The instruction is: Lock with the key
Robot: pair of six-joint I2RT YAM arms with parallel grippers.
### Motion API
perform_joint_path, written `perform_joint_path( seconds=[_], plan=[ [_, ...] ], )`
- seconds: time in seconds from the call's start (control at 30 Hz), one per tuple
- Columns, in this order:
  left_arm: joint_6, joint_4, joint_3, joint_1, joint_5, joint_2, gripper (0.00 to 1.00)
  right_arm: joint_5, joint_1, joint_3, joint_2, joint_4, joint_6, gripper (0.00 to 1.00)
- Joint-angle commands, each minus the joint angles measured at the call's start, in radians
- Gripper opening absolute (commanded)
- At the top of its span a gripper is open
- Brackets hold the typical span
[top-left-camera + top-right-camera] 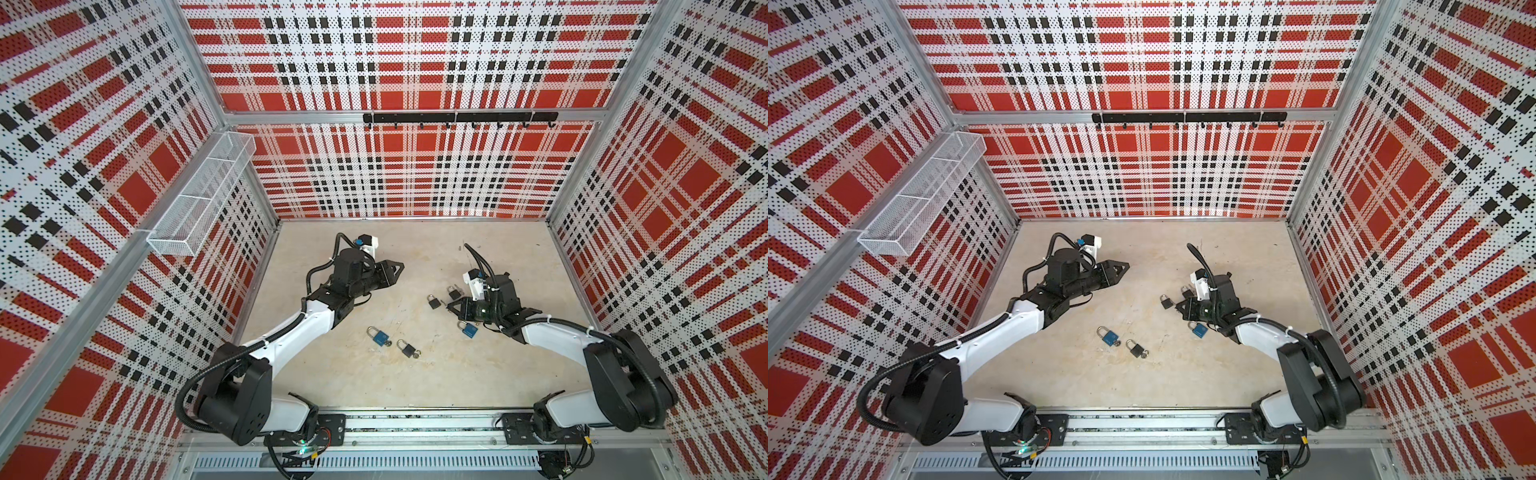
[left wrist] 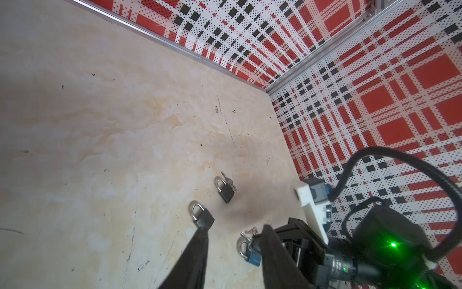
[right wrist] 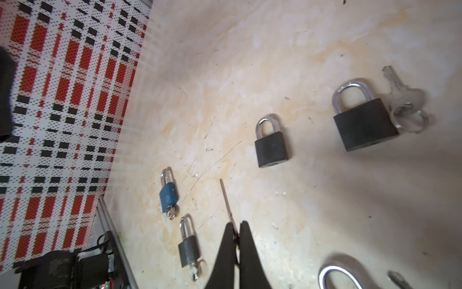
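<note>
Though both top views leave it too small to make out, the right wrist view shows the key (image 3: 225, 197) edge-on, its thin blade pinched between the closed fingertips of the right gripper (image 3: 236, 226), just off the centre of the table (image 1: 478, 374) toward 3 o'clock. Only the left wrist view shows the left gripper (image 2: 235, 227) with jaws apart and nothing between them; it hovers toward 11 o'clock.

A black padlock (image 3: 272, 147) lies ahead of the blade. A second black padlock (image 3: 365, 125) has a loose key (image 3: 406, 100) on a ring just beside it. The half-hidden blue padlock (image 1: 468, 329) sits partly under the right wrist, and the right wrist view cuts it down to a shackle.

Toward 7 o'clock a keyed blue padlock (image 3: 168, 196) and a keyed dark padlock (image 3: 188, 250) each carry a key. Bare table runs from the centre to 12 o'clock.
</note>
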Motion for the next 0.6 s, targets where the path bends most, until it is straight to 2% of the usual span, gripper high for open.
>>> perform_joint_path(
  seconds=[0.0,0.27,0.57],
  plan=[
    [0.009,-0.055,-0.029,0.005,-0.032,-0.072,0.4,0.065,0.011,0.024,0.05,0.128,0.015,0.0],
    [0.009,-0.085,-0.111,0.013,-0.093,-0.203,0.41,0.105,0.018,0.076,0.174,0.187,0.041,0.0],
    [0.005,-0.088,-0.145,0.036,-0.093,-0.239,0.42,0.158,0.021,0.131,0.277,0.195,0.055,0.0]
  ],
)
